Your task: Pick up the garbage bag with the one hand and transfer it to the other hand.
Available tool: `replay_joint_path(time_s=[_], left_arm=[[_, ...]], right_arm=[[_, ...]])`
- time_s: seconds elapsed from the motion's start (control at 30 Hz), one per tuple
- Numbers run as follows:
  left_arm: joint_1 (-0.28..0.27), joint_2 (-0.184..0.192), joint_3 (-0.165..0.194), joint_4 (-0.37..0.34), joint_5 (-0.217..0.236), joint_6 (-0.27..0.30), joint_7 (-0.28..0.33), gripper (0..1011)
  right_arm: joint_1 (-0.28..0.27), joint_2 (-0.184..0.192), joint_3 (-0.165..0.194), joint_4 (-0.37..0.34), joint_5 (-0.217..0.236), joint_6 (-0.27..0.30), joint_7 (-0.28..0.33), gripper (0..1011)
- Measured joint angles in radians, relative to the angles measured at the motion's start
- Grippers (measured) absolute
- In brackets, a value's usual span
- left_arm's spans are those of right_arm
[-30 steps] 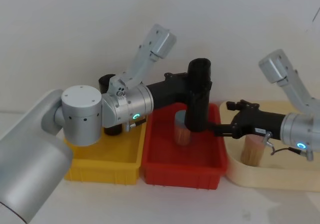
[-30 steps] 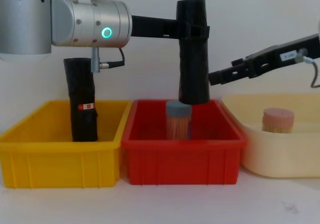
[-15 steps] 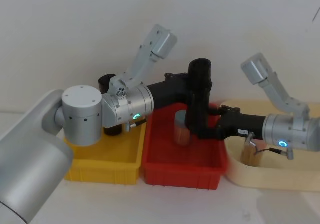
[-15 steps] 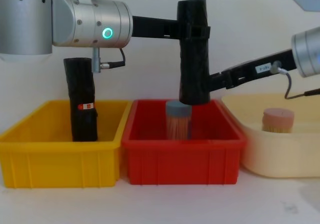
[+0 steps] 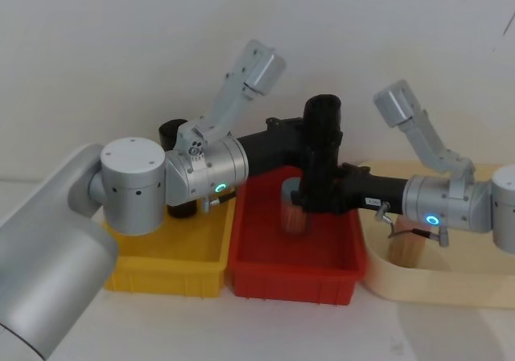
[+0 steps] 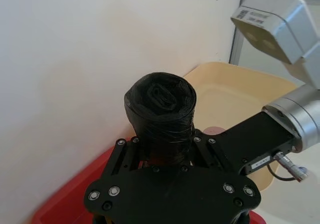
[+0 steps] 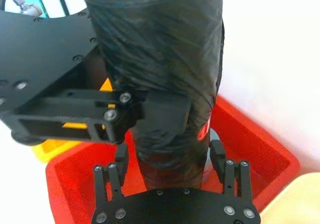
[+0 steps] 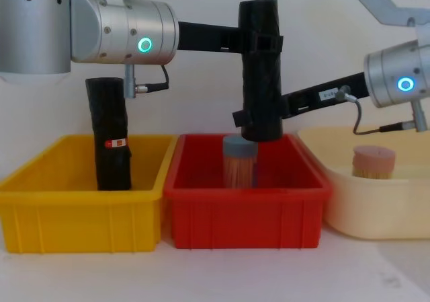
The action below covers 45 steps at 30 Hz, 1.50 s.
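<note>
Bag: the garbage bag (image 8: 261,73) stands upright in the air above the red bin (image 8: 246,211)
Left gripper (image 8: 259,43): clamped on its upper part
Right gripper (image 7: 167,156): fingers apart on both sides of the lower part, not yet closed
Axis: vertical, across the right fingers

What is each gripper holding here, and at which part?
The left gripper clamps the garbage bag near its top, upright above the red bin. The right gripper brackets its lower end, fingers open, not yet gripping.
</note>
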Motion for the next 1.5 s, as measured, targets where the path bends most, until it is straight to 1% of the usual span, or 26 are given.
replay_joint_path(time_s=[0.1, 0.27, 0.37, 0.4, 0.47, 0.5, 0.53, 0.57, 0.6, 0.63, 0.67, 0.7, 0.77, 0.97, 1.13, 1.23, 1.27, 1.3, 1.37, 1.5], left_arm=[[0.0, 0.0, 0.0, 0.0, 0.0, 0.0, 0.0, 383], [0.0, 0.0, 0.0, 0.0, 0.0, 0.0, 0.0, 383], [0.0, 0.0, 0.0, 0.0, 0.0, 0.0, 0.0, 383], [0.0, 0.0, 0.0, 0.0, 0.0, 0.0, 0.0, 383], [0.0, 0.0, 0.0, 0.0, 0.0, 0.0, 0.0, 383], [0.0, 0.0, 0.0, 0.0, 0.0, 0.0, 0.0, 383], [0.0, 0.0, 0.0, 0.0, 0.0, 0.0, 0.0, 383], [0.0, 0.0, 0.0, 0.0, 0.0, 0.0, 0.0, 383], [0.0, 0.0, 0.0, 0.0, 0.0, 0.0, 0.0, 383], [0.0, 0.0, 0.0, 0.0, 0.0, 0.0, 0.0, 383], [0.0, 0.0, 0.0, 0.0, 0.0, 0.0, 0.0, 383], [0.0, 0.0, 0.0, 0.0, 0.0, 0.0, 0.0, 383], [0.0, 0.0, 0.0, 0.0, 0.0, 0.0, 0.0, 383], [0.0, 0.0, 0.0, 0.0, 0.0, 0.0, 0.0, 532], [0.0, 0.0, 0.0, 0.0, 0.0, 0.0, 0.0, 707], [0.0, 0.0, 0.0, 0.0, 0.0, 0.0, 0.0, 764], [0.0, 0.0, 0.0, 0.0, 0.0, 0.0, 0.0, 820], [0.0, 0.0, 0.0, 0.0, 0.0, 0.0, 0.0, 830], [0.0, 0.0, 0.0, 0.0, 0.0, 0.0, 0.0, 904], [0.0, 0.0, 0.0, 0.0, 0.0, 0.0, 0.0, 992]], right_arm=[[0.014, -0.015, -0.003, 0.03, 0.004, -0.011, 0.001, 1001], [0.026, -0.027, -0.005, 0.056, 0.006, -0.021, 0.002, 927], [0.032, -0.033, -0.007, 0.07, 0.008, -0.025, 0.003, 851], [0.033, -0.035, -0.007, 0.073, 0.008, -0.026, 0.003, 799], [0.037, -0.038, -0.008, 0.081, 0.009, -0.03, 0.003, 762], [0.038, -0.039, -0.008, 0.083, 0.009, -0.03, 0.003, 710], [0.039, -0.04, -0.008, 0.085, 0.009, -0.031, 0.004, 710], [0.041, -0.042, -0.008, 0.088, 0.01, -0.033, 0.004, 668], [0.042, -0.043, -0.009, 0.09, 0.01, -0.033, 0.004, 656], [0.043, -0.045, -0.009, 0.093, 0.011, -0.034, 0.004, 611], [0.043, -0.045, -0.009, 0.093, 0.011, -0.034, 0.004, 611], [0.044, -0.046, -0.009, 0.095, 0.011, -0.036, 0.004, 566], [0.045, -0.046, -0.01, 0.096, 0.011, -0.036, 0.004, 563], [0.043, -0.043, -0.011, 0.091, 0.013, -0.033, 0.0, 562], [0.037, -0.037, -0.01, 0.079, 0.013, -0.023, -0.017, 562], [0.031, -0.031, -0.008, 0.065, 0.013, -0.014, -0.033, 562], [0.028, -0.027, -0.007, 0.058, 0.013, -0.009, -0.043, 562], [0.027, -0.025, -0.007, 0.054, 0.012, -0.006, -0.05, 562], [0.021, -0.018, -0.003, 0.043, 0.01, 0.003, -0.068, 562], [0.013, -0.005, 0.003, 0.023, 0.004, 0.021, -0.101, 562]])
